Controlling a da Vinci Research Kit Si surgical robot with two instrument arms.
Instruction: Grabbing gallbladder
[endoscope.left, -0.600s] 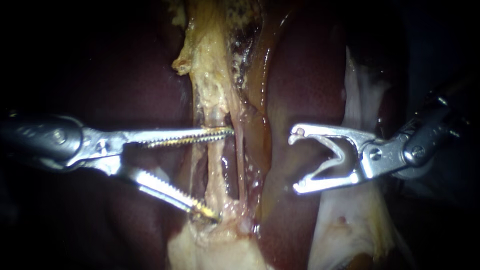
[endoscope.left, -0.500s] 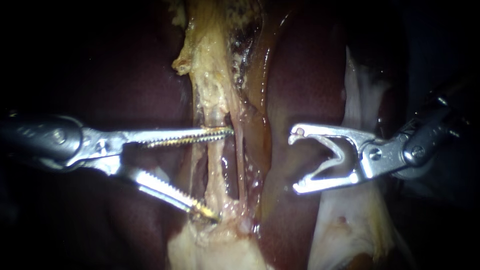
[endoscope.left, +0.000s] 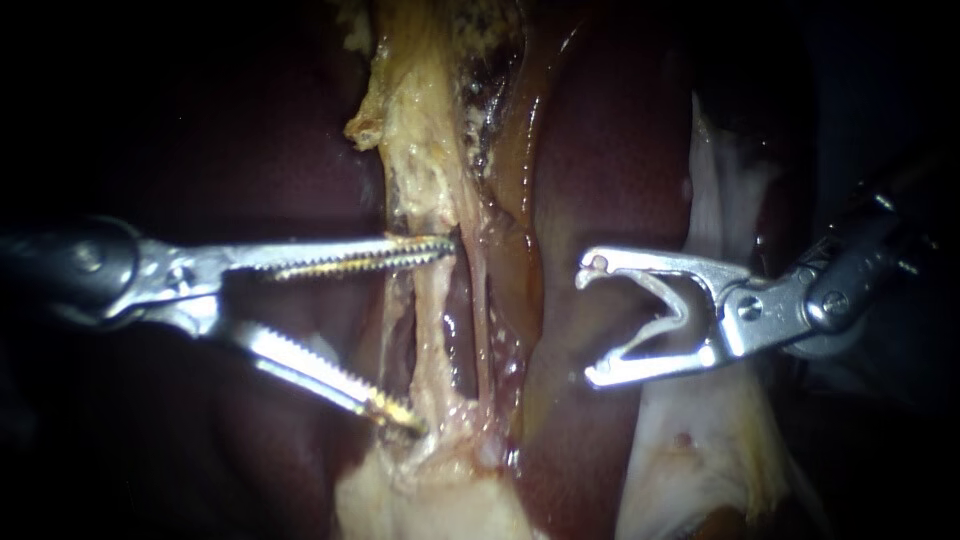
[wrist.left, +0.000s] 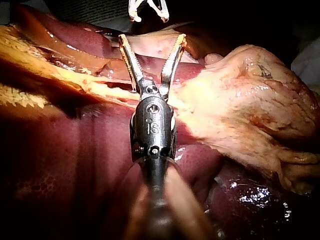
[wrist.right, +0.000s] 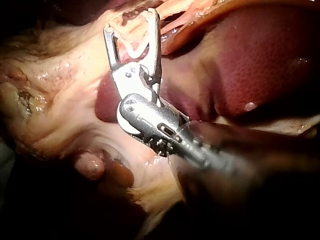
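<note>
Since the earlier frames, the left instrument (endoscope.left: 436, 335) (wrist.left: 152, 37) has drawn back a little to the left against the tissue, but its toothed jaws still lie across the pale strand (endoscope.left: 432, 330). Its pincer is spread wide and grips nothing: the far tip lies against the strand and the near tip rests where the strand meets the pale yellow, lumpy mass at the near centre of the scene. The gallbladder is the long yellowish band at the far side, beyond the strand. The right instrument (endoscope.left: 592, 322) (wrist.right: 131, 21) has not shifted. Its pincer is also spread and holds an open, pale V-shaped clip, hanging over the dark red liver (endoscope.left: 600, 150) (wrist.left: 60, 160) (wrist.right: 260, 60), just right of the band and apart from it.
</note>
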